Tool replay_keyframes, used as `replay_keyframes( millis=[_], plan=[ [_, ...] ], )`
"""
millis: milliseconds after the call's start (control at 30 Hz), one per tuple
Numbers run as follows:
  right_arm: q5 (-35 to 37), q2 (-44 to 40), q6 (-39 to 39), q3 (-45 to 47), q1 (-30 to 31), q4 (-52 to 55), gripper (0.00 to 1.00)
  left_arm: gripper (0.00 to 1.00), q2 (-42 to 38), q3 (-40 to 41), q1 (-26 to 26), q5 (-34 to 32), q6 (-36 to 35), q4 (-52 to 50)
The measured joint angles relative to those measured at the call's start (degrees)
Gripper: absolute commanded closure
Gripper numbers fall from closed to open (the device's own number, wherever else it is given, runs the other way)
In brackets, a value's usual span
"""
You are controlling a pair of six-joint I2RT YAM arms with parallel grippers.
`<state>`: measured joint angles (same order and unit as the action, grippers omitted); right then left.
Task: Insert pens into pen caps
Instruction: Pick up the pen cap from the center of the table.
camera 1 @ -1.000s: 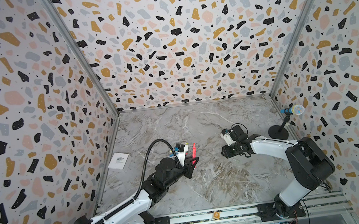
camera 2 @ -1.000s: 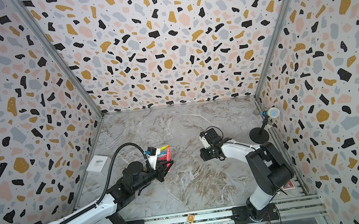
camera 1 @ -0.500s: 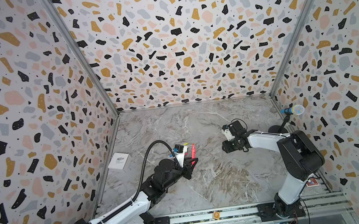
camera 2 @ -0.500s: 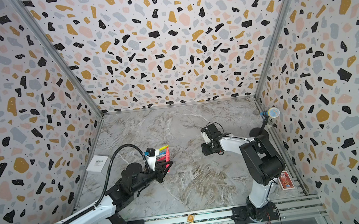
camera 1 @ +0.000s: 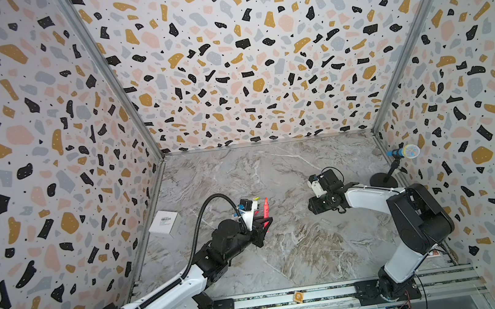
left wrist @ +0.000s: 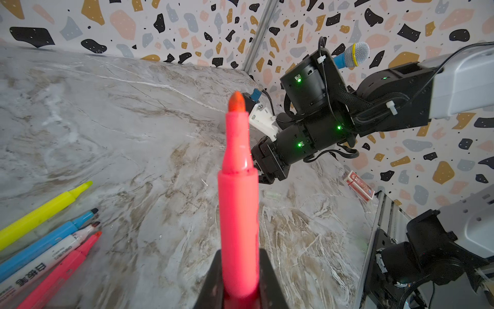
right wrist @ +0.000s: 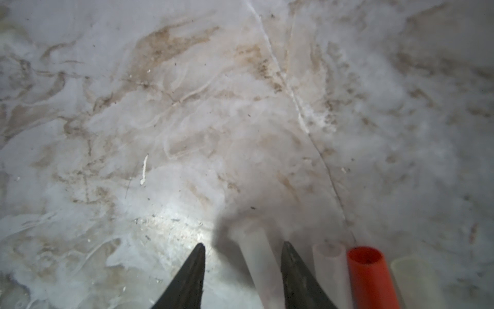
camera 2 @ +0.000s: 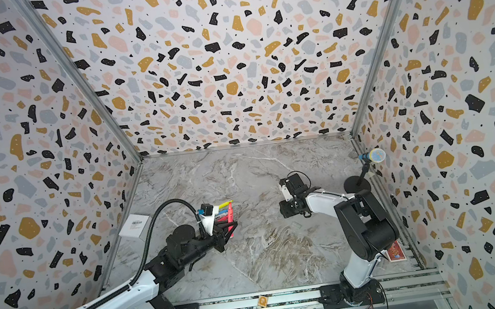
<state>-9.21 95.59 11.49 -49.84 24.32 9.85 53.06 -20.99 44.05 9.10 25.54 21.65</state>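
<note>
We see the left gripper (camera 1: 263, 226) pinching a bright pink pen (left wrist: 238, 208) by its rear end, its bare tip raised above the marble table (left wrist: 133, 120). Four more pens lie side by side on the table nearby: a yellow pen (left wrist: 45, 211), a light blue pen (left wrist: 45, 244), a white pen (left wrist: 45, 264) and a second pink pen (left wrist: 56, 277). The right gripper (right wrist: 243, 246) stands spread low over the table, a clear cap (right wrist: 258, 267) lying between its fingers; beside it lie a pale cap (right wrist: 330, 267), a red-orange cap (right wrist: 370, 278) and a yellowish cap (right wrist: 414, 278)

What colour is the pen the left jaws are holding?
Bright pink pen with an orange-tinged tip; it shows clearest in the left wrist view.
</note>
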Motion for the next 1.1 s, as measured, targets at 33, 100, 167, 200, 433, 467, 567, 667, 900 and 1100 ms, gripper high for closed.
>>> replay_keyframes(
  millis=[33, 100, 167, 200, 433, 467, 567, 667, 900, 1100],
  plan=[
    [-0.28, -0.55, 0.04, 0.57, 0.0, 0.0, 0.53, 1.0, 0.0, 0.0, 0.0, -0.04, 0.0, 0.0],
    [-0.79, -1.55, 0.24, 1.57, 0.0, 0.0, 0.53, 1.0, -0.02, 0.0, 0.0, -0.15, 0.0, -0.02],
    [-1.44, -2.54, 0.5, 2.54, 0.04, 0.04, 0.53, 1.0, 0.0, 0.0, 0.0, -0.17, 0.0, -0.02],
    [-1.62, -2.89, 0.63, 2.78, 0.11, 0.09, 0.53, 1.0, -0.02, 0.0, 0.0, -0.2, 0.0, -0.02],
    [-1.2, -3.85, 0.87, 3.17, 0.24, 0.42, 0.54, 1.0, 0.0, 0.02, 0.0, -0.22, 0.0, -0.04],
    [-0.74, -3.85, 0.85, 3.04, 0.24, 0.83, 0.54, 1.0, 0.0, 0.0, 0.0, -0.22, 0.0, -0.07],
    [0.55, -3.69, 0.79, 2.19, 0.24, 2.08, 0.55, 1.0, 0.0, 0.0, 0.0, -0.24, 0.0, -0.31],
    [2.1, -3.23, 0.55, 0.46, 0.42, 3.1, 0.56, 1.0, 0.0, 0.0, 0.0, -0.28, -0.02, -0.76],
    [4.44, -1.14, -0.66, -3.32, 1.22, 5.2, 0.6, 1.0, 0.0, 0.0, 0.0, -0.44, -0.02, -1.01],
    [6.6, 1.79, -1.51, -5.77, 3.02, 7.74, 0.63, 1.0, 0.0, 0.0, 0.0, -0.44, -0.13, -1.09]
  ],
)
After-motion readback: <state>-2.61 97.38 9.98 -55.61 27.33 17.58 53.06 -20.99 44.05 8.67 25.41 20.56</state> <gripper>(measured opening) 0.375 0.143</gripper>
